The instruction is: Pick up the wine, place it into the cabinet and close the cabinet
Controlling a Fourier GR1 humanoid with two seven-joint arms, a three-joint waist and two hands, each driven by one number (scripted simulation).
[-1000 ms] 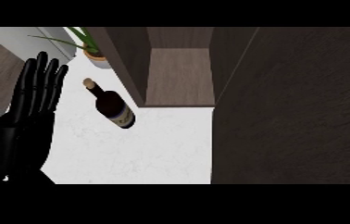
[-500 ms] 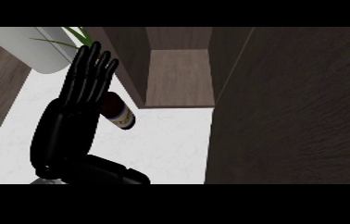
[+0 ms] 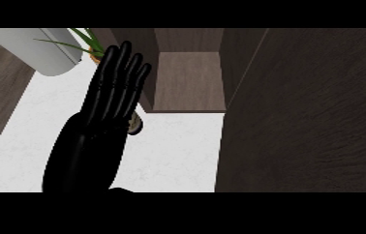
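The hand [image 3: 100, 126] is black. The counter [image 3: 175, 146] is white with faint grey speckles. The cabinet [image 3: 300, 112] is dark brown with wood lines, lighter brown inside. The plant [image 3: 87, 40] has green leaves. A light grey round thing [image 3: 43, 49] sits at the top left.

My left hand [image 3: 107, 117] is up in the left half of the head view, fingers [image 3: 123, 71] straight, held together, pointing toward the top of the view. Back of the hand faces the camera. The black wrist and arm run down to the lower left edge. Right hand isn't showing.
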